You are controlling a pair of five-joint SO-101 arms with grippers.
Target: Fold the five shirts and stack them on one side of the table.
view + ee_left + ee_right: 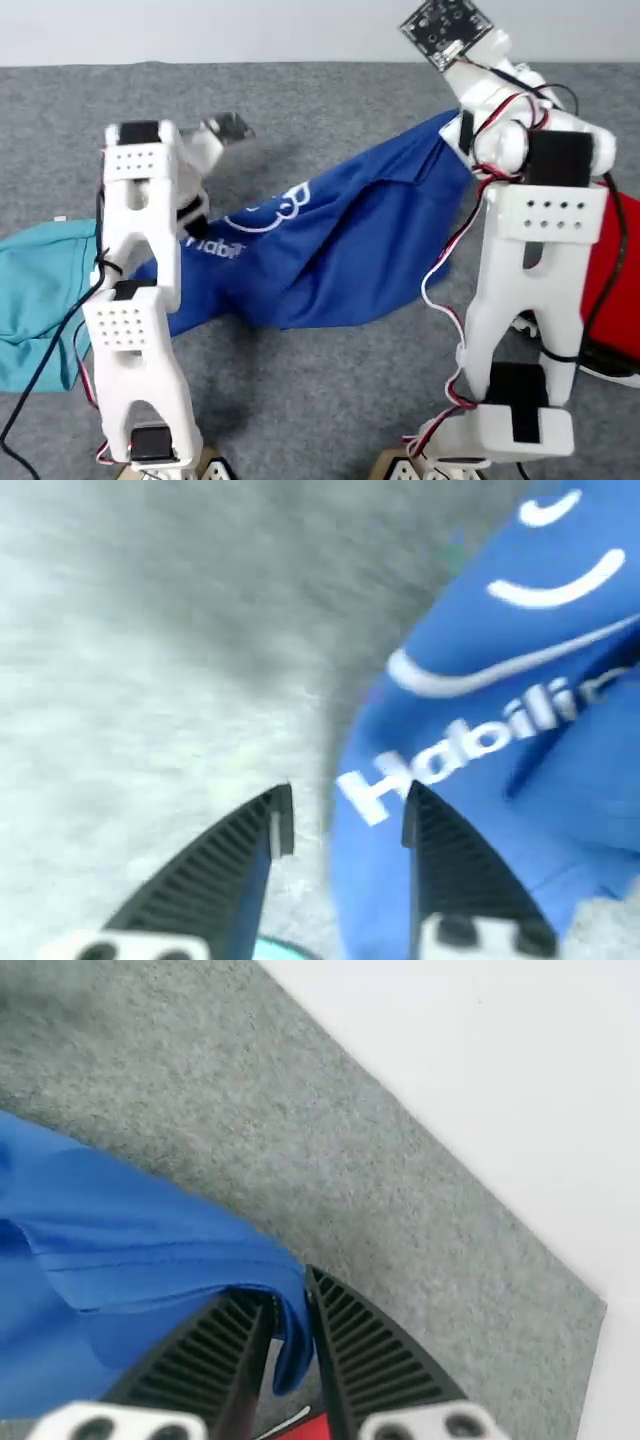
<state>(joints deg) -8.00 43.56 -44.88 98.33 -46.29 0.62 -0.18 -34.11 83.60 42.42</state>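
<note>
- Blue shirt [340, 250] – lies across the middle of the grey mat [330, 110], between the two arms. It runs from the near left, beside the left arm's base links, up to the far right. White print shows on its left half.
- Right gripper [290, 1305] – its two fingers are pinched nearly closed on a folded edge of the blue shirt [120, 1250], and blue cloth fills the narrow gap between them. In the high view this gripper [460, 135] sits at the shirt's far right corner, and the cloth gathers into folds that run towards it.
- Left gripper [345, 810] – part open, with nothing held. It hangs over the left edge of the blue shirt [500, 730]. One finger is over bare mat and the other over the printed cloth. I cannot tell whether the tips touch the cloth. In the high view it [225, 128] is at the far left of the shirt.
- Teal shirt [40, 290] – crumpled at the left edge of the mat, just beside the blue shirt's near left end and partly behind the left arm.
- Red shirt [610, 270] – at the right edge, mostly hidden behind the right arm. A sliver of it [290, 1425] shows beneath the right gripper's fingers.
- White table [250, 30] – runs along the far side of the mat.
</note>
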